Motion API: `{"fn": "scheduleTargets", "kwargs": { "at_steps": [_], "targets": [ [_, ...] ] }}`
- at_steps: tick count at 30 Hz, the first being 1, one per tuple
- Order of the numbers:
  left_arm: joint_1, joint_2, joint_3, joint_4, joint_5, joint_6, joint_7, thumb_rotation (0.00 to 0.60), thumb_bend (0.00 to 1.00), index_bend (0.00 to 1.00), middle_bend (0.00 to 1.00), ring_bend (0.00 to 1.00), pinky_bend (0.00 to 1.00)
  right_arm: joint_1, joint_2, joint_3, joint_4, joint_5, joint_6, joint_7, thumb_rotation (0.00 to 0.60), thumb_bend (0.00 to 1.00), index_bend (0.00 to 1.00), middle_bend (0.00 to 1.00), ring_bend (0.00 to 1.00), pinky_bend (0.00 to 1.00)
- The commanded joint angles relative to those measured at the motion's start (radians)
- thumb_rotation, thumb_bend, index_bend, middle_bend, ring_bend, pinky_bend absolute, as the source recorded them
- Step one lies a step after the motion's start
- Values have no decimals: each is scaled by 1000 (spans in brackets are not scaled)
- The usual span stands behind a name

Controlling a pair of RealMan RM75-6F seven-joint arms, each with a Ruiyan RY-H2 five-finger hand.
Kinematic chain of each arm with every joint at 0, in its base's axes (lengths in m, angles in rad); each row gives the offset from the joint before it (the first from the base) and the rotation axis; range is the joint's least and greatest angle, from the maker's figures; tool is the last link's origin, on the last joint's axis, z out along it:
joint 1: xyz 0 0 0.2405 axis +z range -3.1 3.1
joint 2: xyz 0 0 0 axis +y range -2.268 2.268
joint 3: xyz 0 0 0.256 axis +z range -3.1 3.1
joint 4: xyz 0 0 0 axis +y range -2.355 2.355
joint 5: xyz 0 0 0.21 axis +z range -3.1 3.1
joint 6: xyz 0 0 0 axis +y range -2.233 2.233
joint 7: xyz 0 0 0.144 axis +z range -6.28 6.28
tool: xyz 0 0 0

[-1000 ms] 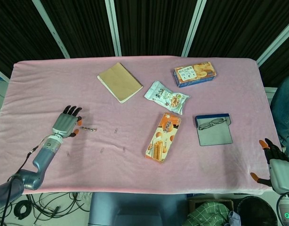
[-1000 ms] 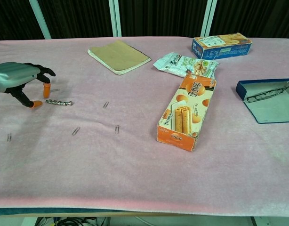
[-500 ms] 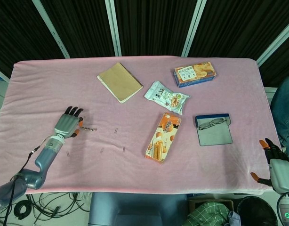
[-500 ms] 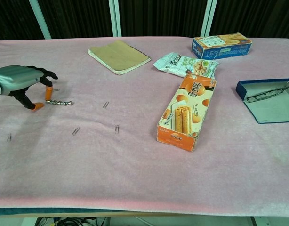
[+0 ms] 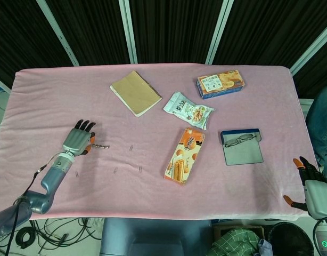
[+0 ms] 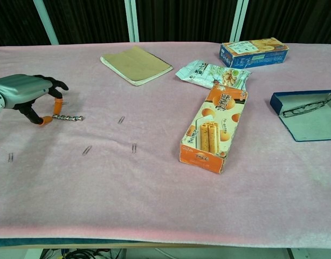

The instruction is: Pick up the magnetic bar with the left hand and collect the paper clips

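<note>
The magnetic bar [image 5: 99, 146] [image 6: 68, 117], a short silvery chain-like rod, lies flat on the pink cloth at the left. My left hand [image 5: 77, 140] [image 6: 26, 90] hovers over its left end, fingers curled down, with the thumb tip and a fingertip [image 6: 57, 108] on either side of that end, still apart. Paper clips lie scattered: one [image 6: 121, 120] right of the bar, two [image 6: 133, 147] [image 6: 87, 150] nearer the front, one [image 6: 10, 157] at the far left. My right hand [image 5: 312, 191] hangs off the table's front right corner, fingers spread and holding nothing.
A tan notebook [image 5: 135, 92] lies at the back. A snack bag [image 5: 188, 110], an orange biscuit box [image 5: 185, 155], a blue cookie box [image 5: 220, 84] and an open glasses case [image 5: 242, 146] fill the middle and right.
My left hand has slid slightly toward the bar and lowered, and its thumb has drawn in to the bar's left end. The bar and the right hand have not moved.
</note>
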Motion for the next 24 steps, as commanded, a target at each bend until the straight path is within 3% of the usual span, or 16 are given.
{"fn": "scheduleTargets", "kwargs": {
  "at_steps": [1,24],
  "targets": [
    [0,0,1,-2,4,2,1,600,382,514,90,0,0,0,0,0,0,0,0,-1,600,78,0,0,72,177],
    [7,-14,-1,17,12,20,30,600,381,532,107,0,0,0,2,0,-5,3,-3,0,600,78,0,0,72,176]
  ]
}}
